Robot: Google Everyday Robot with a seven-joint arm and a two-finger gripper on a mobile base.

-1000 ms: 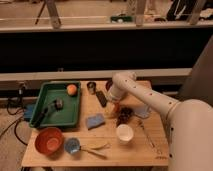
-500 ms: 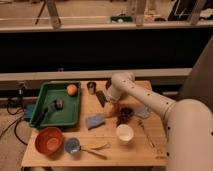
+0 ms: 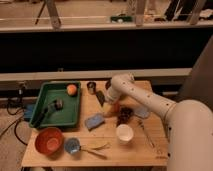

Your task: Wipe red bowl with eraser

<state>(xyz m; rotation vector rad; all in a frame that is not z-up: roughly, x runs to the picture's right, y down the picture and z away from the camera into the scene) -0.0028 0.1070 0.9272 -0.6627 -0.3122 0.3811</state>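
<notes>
The red bowl [image 3: 48,140] stands at the front left corner of the wooden table [image 3: 150,145], with its lighter orange inside showing. My gripper [image 3: 103,96] is at the end of the white arm, low over the table's middle back, just right of the green tray [image 3: 75,116]. A small dark oblong block, the eraser [image 3: 100,98], is right at the gripper's tip, tilted. It is not held but lying on the table. The gripper is far from the bowl, up and to the right of it.
The tray holds an orange [image 3: 72,89] and a dark brush [image 3: 50,109]. A blue cup [image 3: 72,146] and a utensil [image 3: 95,149] lie next to the bowl. A blue pad [image 3: 94,121], a white cup [image 3: 124,133], a small dark cup [image 3: 91,87] and a dark lump [image 3: 125,114] surround the gripper.
The arm has shifted very slightly to the left. The gripper stays at the same spot by the eraser. The blue pad has turned slightly. Nothing else on the table has moved.
</notes>
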